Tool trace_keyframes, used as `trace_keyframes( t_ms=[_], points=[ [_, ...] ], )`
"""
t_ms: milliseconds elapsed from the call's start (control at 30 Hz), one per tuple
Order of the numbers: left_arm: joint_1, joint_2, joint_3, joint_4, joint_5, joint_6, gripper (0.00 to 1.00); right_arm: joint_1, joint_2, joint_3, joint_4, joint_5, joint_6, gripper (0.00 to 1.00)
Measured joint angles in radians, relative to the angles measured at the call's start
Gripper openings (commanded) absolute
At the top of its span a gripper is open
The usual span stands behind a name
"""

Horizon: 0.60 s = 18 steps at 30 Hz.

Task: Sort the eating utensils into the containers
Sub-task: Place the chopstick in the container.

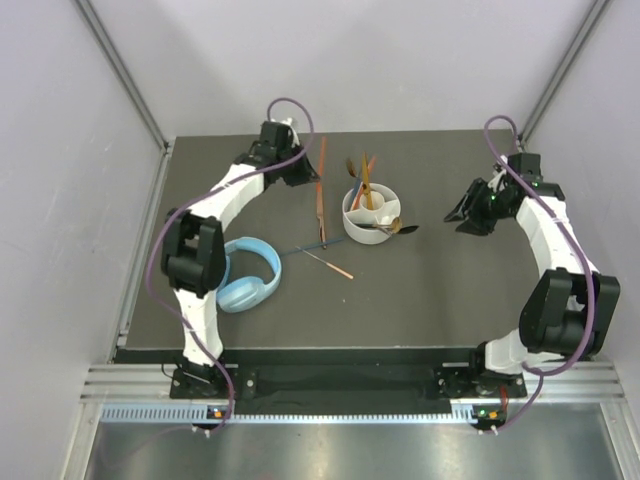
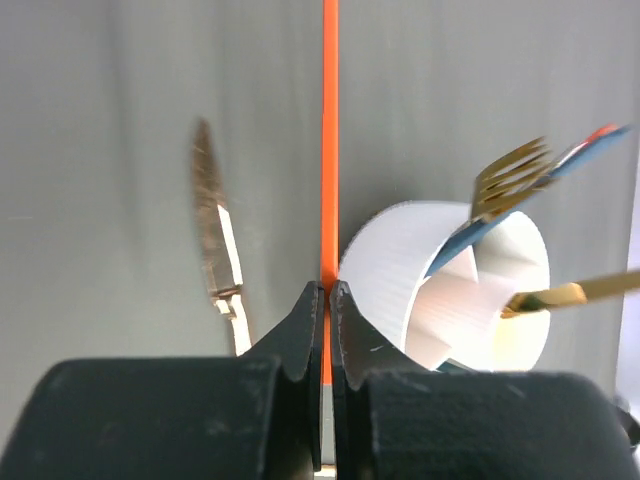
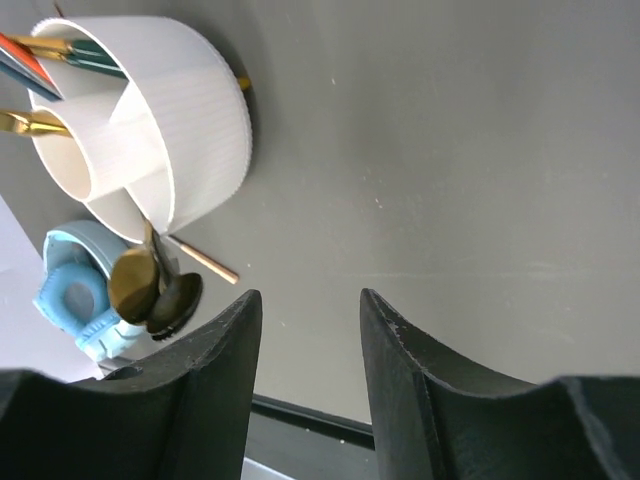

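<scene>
My left gripper [image 2: 328, 290] is shut on a thin orange chopstick [image 2: 329, 150], which runs straight out from the fingertips, left of the white divided container [image 2: 400, 270]. From above, this gripper [image 1: 305, 172] is at the table's back, left of the container [image 1: 352, 222]. A gold fork [image 2: 512, 175], a teal chopstick [image 2: 455, 248] and a gold handle [image 2: 570, 293] stick out of the container. A bronze and a black spoon head [image 3: 150, 288] poke past its rim. My right gripper [image 3: 310, 300] hangs open and empty, right of the container [image 3: 190, 110].
A bronze utensil [image 2: 215, 240] lies on the mat in front of the held chopstick. A teal chopstick [image 1: 300, 248] and a copper-tipped one [image 1: 330, 264] lie in front of the container. Light blue headphones [image 1: 248, 273] sit at the front left, beside the left arm.
</scene>
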Motion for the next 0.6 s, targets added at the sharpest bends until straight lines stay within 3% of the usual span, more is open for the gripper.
trace_keyframes(
  t_ms=[300,600],
  points=[
    [0.022,-0.164,-0.071,0.106,-0.012,-0.012,0.0,0.075,0.099,0.162,-0.012,0.006,0.012,0.44],
    [-0.138,-0.175,-0.19,0.202,0.002,0.044,0.0,0.109,0.196,0.259,-0.027,0.004,-0.003,0.44]
  ],
)
